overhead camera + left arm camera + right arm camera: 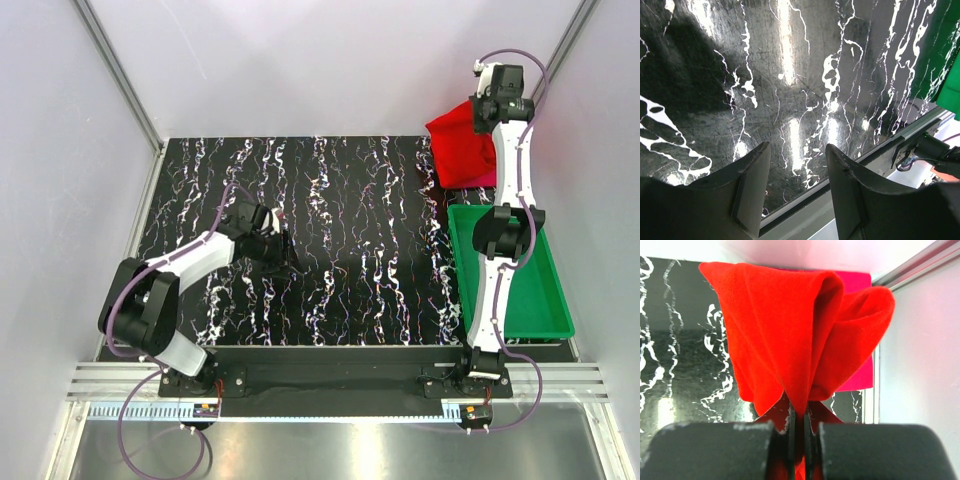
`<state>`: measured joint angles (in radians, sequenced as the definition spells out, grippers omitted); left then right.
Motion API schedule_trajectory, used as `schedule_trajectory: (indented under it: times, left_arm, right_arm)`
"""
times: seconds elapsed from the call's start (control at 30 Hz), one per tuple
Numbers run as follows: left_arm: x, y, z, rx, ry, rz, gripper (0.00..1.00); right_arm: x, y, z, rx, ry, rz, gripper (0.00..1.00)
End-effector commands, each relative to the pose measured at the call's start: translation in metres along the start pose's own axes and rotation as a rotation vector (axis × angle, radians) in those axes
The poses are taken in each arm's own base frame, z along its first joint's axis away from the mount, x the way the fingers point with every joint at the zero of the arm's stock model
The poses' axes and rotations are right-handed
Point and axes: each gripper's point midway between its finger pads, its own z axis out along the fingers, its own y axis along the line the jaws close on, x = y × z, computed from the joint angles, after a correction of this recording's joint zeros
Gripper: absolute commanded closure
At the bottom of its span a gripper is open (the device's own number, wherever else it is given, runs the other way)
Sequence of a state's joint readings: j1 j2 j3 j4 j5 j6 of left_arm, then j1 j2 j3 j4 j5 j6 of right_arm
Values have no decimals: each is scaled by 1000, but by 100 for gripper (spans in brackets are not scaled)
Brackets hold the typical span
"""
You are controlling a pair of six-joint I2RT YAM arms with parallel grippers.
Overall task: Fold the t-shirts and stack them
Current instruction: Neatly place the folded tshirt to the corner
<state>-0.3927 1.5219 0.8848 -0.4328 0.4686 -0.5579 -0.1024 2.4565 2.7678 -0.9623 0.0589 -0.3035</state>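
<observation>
T-shirts (465, 150) both sit in the far right corner, so my left gripper (797, 146) hangs part-open and empty over the marbled table (790, 75). Right gripper (799, 426) is pinched tight on the red shirt (790, 330), holding it bunched above the crimson shirt (856, 375), probably for laying on top of it.

Your right arm (517, 175) stretched beyond the green tray (530, 290), right gripper (799, 416) pinched tight on the red t-shirt (785, 330). Well left of that tray, your left gripper (797, 150) hung low, fingers parted, apparently holding nothing.
</observation>
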Motion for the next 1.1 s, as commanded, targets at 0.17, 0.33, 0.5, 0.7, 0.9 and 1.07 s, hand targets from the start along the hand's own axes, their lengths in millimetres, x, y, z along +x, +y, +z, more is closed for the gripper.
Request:
schedule_trajectory:
  times: [0.17,0.33,0.5,0.7,0.9,1.07]
  left_arm:
    - [-17,-14,1,41,-14,11,48]
    - [-21,-14,5,37,-9,3,48]
    - [-24,-13,11,31,1,-11,48]
    - [-26,-11,15,17,3,-25,48]
    - [-30,-10,18,8,2,-37,48]
    - [-28,-8,25,-2,17,-44,48]
  right_arm:
    - [-26,-23,11,11,-128,23,100]
    - [-22,-32,29,27,-146,34,100]
    - [-17,-38,44,15,-162,47,100]
    - [-7,-50,69,19,-179,70,100]
    - [2,-63,91,25,-206,90,100]
    - [12,-64,112,27,-217,84,100]
